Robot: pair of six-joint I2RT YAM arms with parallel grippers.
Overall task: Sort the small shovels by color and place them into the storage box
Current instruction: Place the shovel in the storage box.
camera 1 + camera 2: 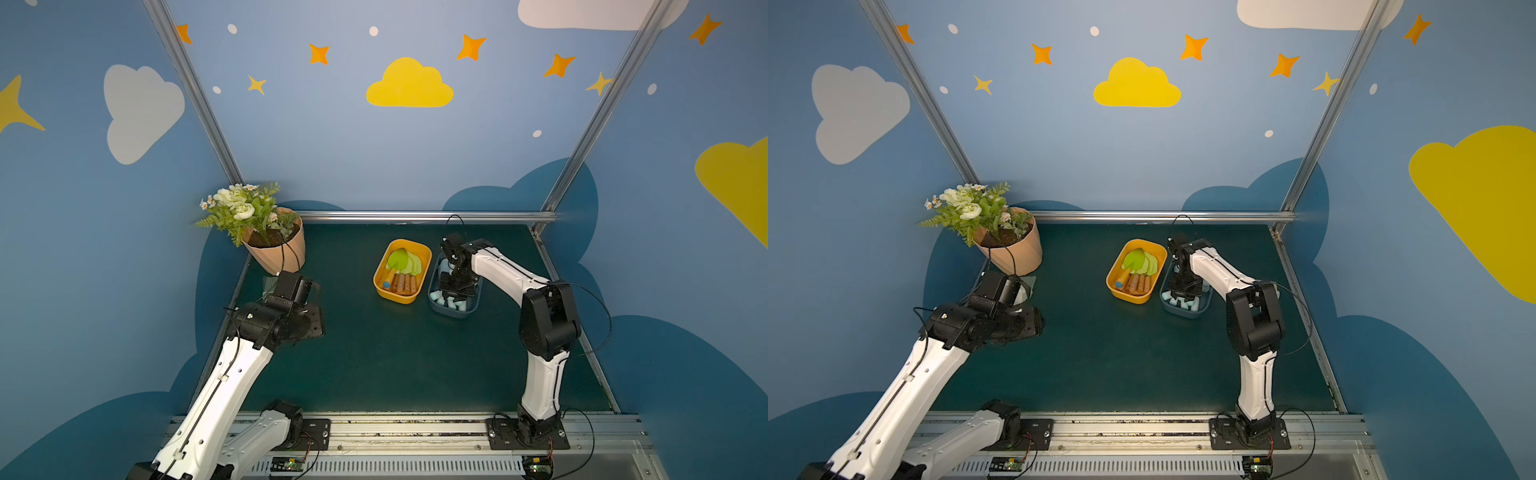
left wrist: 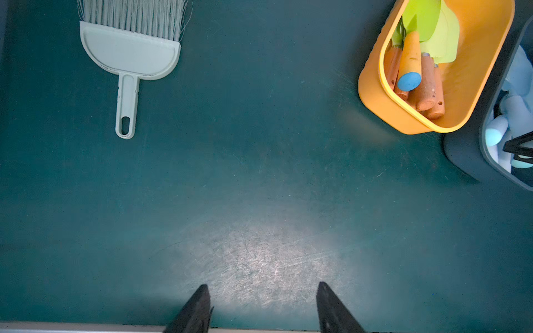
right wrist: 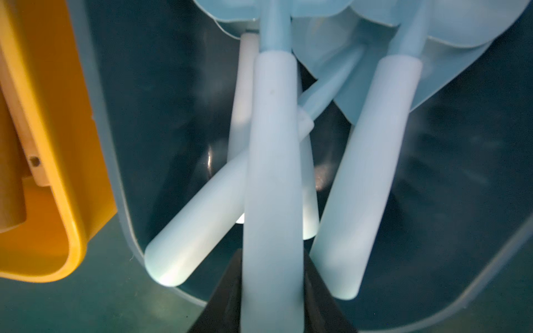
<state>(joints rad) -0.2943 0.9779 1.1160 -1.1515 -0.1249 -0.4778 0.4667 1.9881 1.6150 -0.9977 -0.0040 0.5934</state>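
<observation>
Two storage boxes stand side by side at the back of the green table. The yellow box (image 1: 409, 242) (image 2: 375, 95) holds several lime-green shovels (image 1: 401, 259) (image 2: 424, 17) with brown handles, and one with an orange handle. The dark blue-grey box (image 1: 453, 313) (image 3: 158, 101) holds several light blue shovels (image 3: 372, 173). My right gripper (image 3: 272, 253) (image 1: 451, 293) reaches down into this box, shut on the pale handle of a light blue shovel (image 3: 274, 144) that lies over the others. My left gripper (image 2: 263, 285) hangs open and empty above bare table at the left.
A grey-green brush (image 2: 129, 52) with pale bristles lies on the table near the left arm. A peach flower pot (image 1: 276, 249) with white flowers stands in the back left corner. Aluminium rails border the table.
</observation>
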